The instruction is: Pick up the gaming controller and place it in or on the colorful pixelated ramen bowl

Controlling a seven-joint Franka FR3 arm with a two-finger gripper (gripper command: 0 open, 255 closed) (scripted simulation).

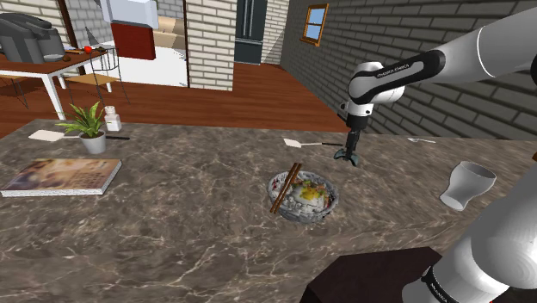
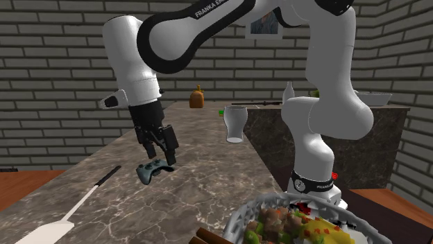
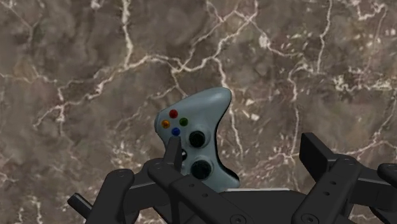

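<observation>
A dark marbled tabletop [image 1: 172,232] is seen stretching across the shoulder view, with a grey brick wall [image 1: 404,34] behind it. The white arm [image 1: 404,73] is reached over the tabletop from the shoulder view's right, its wrist pointed downward. A flat book [image 1: 60,176] is laid near the shoulder view's left edge, and a small potted plant [image 1: 89,125] is set just behind it. The pixelated ramen bowl [image 1: 303,216] is placed near the middle of the tabletop, with chopsticks [image 1: 286,188] rested across its rim. A white cup [image 1: 467,184] is stood well apart from the bowl, toward the shoulder view's right. A white spatula [image 2: 76,208] is laid flat beyond the bowl. The grey gaming controller [image 3: 197,143] is found on the tabletop near the bowl but apart from it. The claw [image 2: 161,158] is held just above the controller with its fingers spread wide; one finger [image 3: 172,153] is seen against the controller's edge, and nothing is clasped.
</observation>
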